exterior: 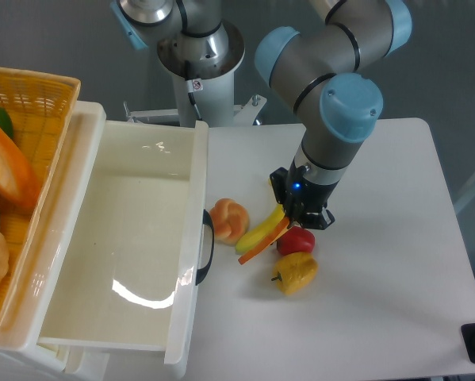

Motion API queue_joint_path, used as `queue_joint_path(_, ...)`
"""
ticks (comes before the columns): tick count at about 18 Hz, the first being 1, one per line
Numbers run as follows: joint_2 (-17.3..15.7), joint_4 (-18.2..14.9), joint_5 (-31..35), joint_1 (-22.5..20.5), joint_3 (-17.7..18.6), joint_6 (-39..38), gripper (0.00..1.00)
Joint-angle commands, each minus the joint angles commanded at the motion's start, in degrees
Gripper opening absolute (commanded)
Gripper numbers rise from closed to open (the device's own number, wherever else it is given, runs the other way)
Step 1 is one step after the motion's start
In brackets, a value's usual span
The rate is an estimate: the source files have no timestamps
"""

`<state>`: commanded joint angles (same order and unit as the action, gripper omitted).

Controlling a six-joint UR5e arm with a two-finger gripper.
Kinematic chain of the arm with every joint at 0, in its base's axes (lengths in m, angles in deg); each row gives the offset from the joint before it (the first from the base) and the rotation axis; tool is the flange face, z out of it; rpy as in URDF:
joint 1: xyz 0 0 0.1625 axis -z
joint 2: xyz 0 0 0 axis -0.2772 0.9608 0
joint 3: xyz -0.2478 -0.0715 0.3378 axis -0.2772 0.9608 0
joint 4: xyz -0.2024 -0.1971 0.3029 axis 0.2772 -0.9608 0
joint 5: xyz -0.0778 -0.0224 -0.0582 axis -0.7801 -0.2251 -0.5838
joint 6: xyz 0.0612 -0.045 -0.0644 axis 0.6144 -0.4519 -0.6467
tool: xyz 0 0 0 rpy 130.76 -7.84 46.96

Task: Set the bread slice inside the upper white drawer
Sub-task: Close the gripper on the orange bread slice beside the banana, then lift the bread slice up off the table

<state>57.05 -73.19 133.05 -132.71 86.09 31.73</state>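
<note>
The bread slice [260, 247] shows edge-on as a thin orange strip, tilted, its upper end between the fingers of my gripper [303, 217] and its lower end hanging down to the left. The gripper points down and is shut on the slice's upper end. A yellow banana [259, 232] lies right alongside the slice. The upper white drawer [102, 190] is pulled open at the left with nothing inside; its dark curved handle [208, 247] faces the slice, a short way to the slice's left.
A round orange-brown bun [229, 219] sits by the drawer handle. A red fruit [298, 240] and a yellow pepper [295, 272] lie under and in front of the gripper. A woven yellow basket [39, 103] with a long orange carrot [5, 171] stands at the far left.
</note>
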Motion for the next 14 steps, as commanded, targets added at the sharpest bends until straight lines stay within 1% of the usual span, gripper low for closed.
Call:
queue_joint_path(1,-0.09,0.09,-0.09,0.0,0.44,0.0,0.0)
queue_joint_path(7,-0.09,-0.17,0.0,0.0,-0.78,-0.79,0.0)
queue_joint_path(9,-0.35,-1.05,0.0,-0.17,-1.49,-1.23,0.0)
queue_joint_path(12,-0.97,-2.11,-0.18,-1.14,-2.63,-3.86,0.0)
queue_joint_path(14,-1.4,-3.51,-0.09,-1.84,-3.25,-5.18,0.0)
